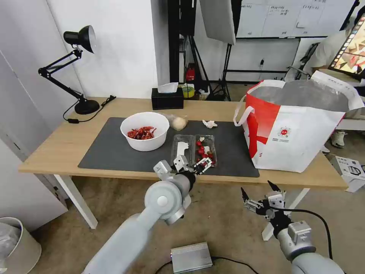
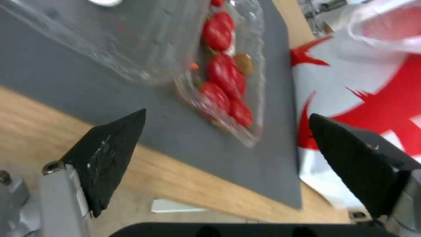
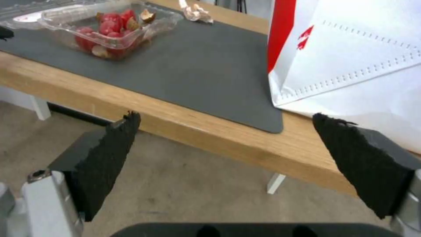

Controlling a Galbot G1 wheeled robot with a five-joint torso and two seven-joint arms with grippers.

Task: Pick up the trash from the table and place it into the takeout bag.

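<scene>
The plastic box point(image 1: 194, 150) lies open on the mat point(image 1: 114, 152), left of the takeout bag point(image 1: 300, 133), long axis running front to back. The left gripper point(image 1: 192, 164) hovers spread at its near end. The right gripper point(image 1: 258, 192) hovers spread in front of the table point(image 1: 57, 140).

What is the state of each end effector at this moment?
Left end effector: open, holding nothing, at the near end of the clear plastic box.
Right end effector: open, empty, in front of the table edge.
</scene>
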